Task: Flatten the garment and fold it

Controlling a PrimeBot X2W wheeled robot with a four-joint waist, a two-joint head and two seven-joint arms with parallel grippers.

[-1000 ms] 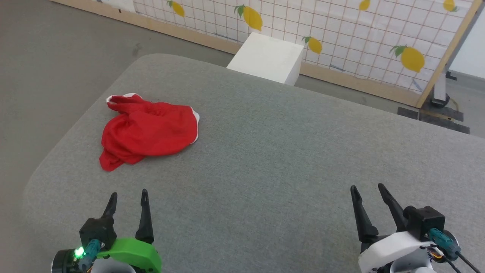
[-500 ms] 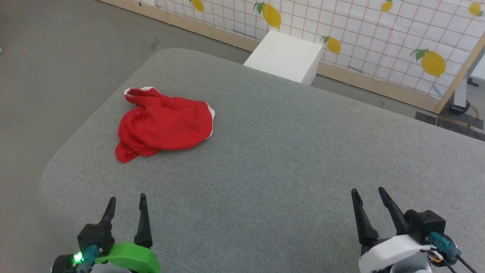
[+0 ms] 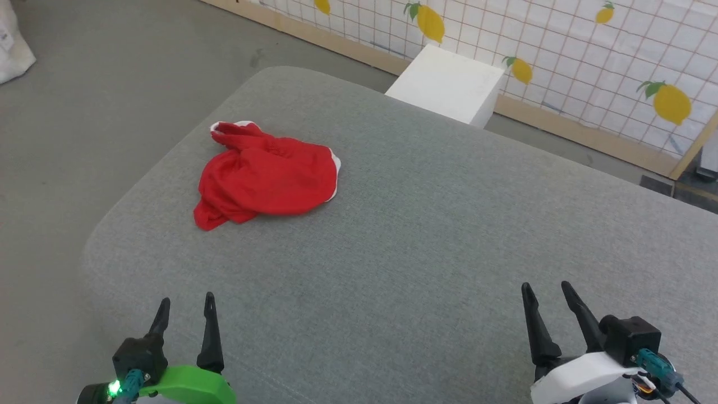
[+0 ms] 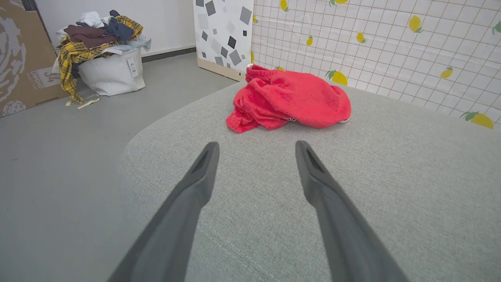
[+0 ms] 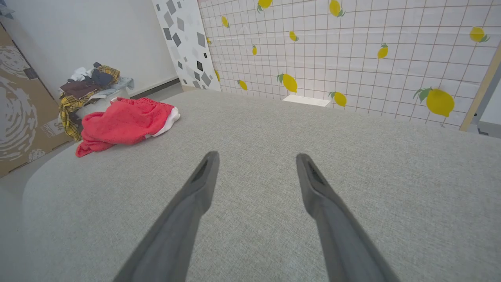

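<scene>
Garment: the garment [image 3: 269, 174] lies in a crumpled heap on the surface [image 3: 420, 241], toward its far left corner and set in a little from the rounded edge.
Garment look: bright red soft cloth, bunched and creased, neither flat nor folded. White trim shows at its far left end and along its right edge. A narrow red tail of cloth points back toward the robot at the near left.
Contact: nothing touches the garment, and both grippers are well apart from it.
Left gripper: the left gripper [image 3: 187, 298] sits at the lower left of the head view, above the near edge of the surface. Its two dark fingers [image 4: 195, 188] are spread with a clear gap between them and hold nothing. In the left wrist view the garment lies ahead of them, slightly right of centre.
Right gripper: the right gripper [image 3: 545, 285] sits at the lower right of the head view. Its fingers [image 5: 195, 196] are also spread apart and empty. In the right wrist view the garment lies far off to the upper left.
Surface: grey woven cover with rounded corners.
Beyond the surface: a white box [image 3: 449, 84] stands on the grey floor [image 3: 112, 84] just past the far edge. Behind it stands a panel [image 3: 589, 45] with a red grid and yellow lemons.
Left of the surface: a white bag [image 4: 111, 74] heaped with mixed clothes stands on the floor, beside a sheet of printed cardboard [image 4: 19, 58].
</scene>
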